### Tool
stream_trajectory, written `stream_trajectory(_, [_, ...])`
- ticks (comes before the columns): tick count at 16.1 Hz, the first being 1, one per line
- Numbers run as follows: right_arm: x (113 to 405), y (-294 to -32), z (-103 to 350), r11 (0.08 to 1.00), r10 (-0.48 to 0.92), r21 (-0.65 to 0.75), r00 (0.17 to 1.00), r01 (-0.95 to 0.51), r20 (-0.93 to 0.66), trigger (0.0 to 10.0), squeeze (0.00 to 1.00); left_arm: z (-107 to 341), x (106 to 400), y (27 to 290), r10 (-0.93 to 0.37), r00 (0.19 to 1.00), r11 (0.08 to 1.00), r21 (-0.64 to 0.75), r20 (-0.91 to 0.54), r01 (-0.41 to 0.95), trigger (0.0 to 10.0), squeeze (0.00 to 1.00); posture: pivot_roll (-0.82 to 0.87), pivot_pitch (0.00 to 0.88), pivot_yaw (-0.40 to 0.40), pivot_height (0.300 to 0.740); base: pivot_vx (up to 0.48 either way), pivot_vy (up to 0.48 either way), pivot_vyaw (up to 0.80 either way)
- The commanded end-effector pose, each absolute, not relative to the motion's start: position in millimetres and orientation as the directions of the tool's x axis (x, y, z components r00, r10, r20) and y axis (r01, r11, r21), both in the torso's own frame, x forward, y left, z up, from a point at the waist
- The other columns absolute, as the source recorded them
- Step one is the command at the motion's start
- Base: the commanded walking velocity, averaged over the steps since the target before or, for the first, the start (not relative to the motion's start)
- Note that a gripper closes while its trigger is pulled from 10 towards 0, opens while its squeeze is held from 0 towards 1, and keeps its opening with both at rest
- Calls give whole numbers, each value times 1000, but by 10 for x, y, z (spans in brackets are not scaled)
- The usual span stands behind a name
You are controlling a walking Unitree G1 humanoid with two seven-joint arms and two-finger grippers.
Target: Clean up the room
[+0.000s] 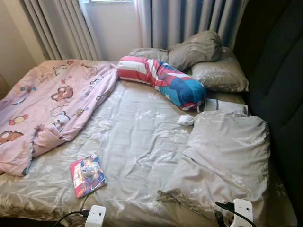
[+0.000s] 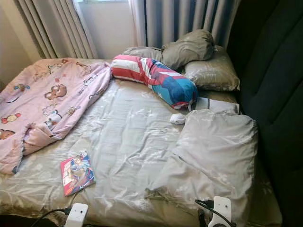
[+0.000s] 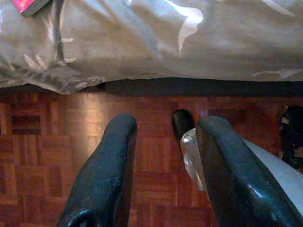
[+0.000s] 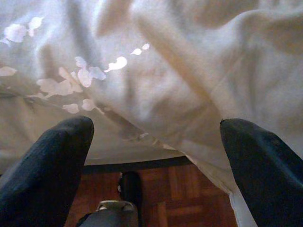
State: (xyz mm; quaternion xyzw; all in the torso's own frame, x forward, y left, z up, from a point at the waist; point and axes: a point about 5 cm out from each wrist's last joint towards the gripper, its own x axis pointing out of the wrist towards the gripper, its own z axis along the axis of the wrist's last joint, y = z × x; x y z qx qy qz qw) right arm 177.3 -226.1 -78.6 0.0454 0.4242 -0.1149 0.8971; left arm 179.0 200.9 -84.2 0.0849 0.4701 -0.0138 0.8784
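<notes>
An unmade bed (image 1: pixel 137 137) in grey-beige leaf-print sheets spreads across the head views, its near edge running along the bottom of frame where the robot stands. A pink cartoon-print quilt (image 1: pixel 52 104) lies bunched over the far-left half, its folded corner reaching toward the near-left side. A red-and-blue comic book (image 1: pixel 87 175) rests flat on open sheet near the near-left edge, just beyond the quilt's corner and apart from it. The broad middle of the mattress is bare, wrinkled sheet — the widest open stretch. On the right a large grey pillow (image 1: pixel 225 161) overhangs the near edge; a small white wad (image 1: pixel 186 120), possibly a sock, sits just beyond it. A red, white and blue bolster (image 1: pixel 163 80) angles across the far side before two more grey pillows (image 1: pixel 208 61), with grey curtains (image 1: pixel 189 21) behind and a dark headboard (image 1: pixel 279 94) closing off the right.

The wrist cameras add what the head views lack — the wooden parquet floor (image 3: pixel 71 142) under the bed's draped edge. The left gripper (image 3: pixel 163 184) hangs low before that edge, fingers parted and holding nothing, a corner of the book at the frame's edge. The right gripper (image 4: pixel 156 165) points into the hanging pillow fabric, fingers spread wide, released.
</notes>
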Motion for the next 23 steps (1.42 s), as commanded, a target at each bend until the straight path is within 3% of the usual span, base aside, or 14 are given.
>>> stream_trajectory(1, [1764,-2248,-792,967,-169,-11,614,253,-771,10000,0,-851,1763,2031,55,547,980,149,-835,128,10000,0,-8,0,31,740,0,-480,0])
stream_trajectory(4, [1760,-2253,-792,967,-172,-11,615,256,-769,10000,0,-851,1763,2030,55,550,981,149,-833,127,10000,0,-6,0,29,740,0,-465,0])
stream_trajectory(19, [1741,-2279,-787,927,-277,-42,605,373,-747,10000,0,-858,1735,2060,61,546,983,146,-836,114,10000,0,-13,16,41,740,0,0,0])
stream_trajectory(23, [1758,-2273,-753,912,-310,-24,651,409,-693,10000,0,-835,1762,2096,68,565,980,161,-822,117,10000,0,-21,35,54,740,0,0,0])
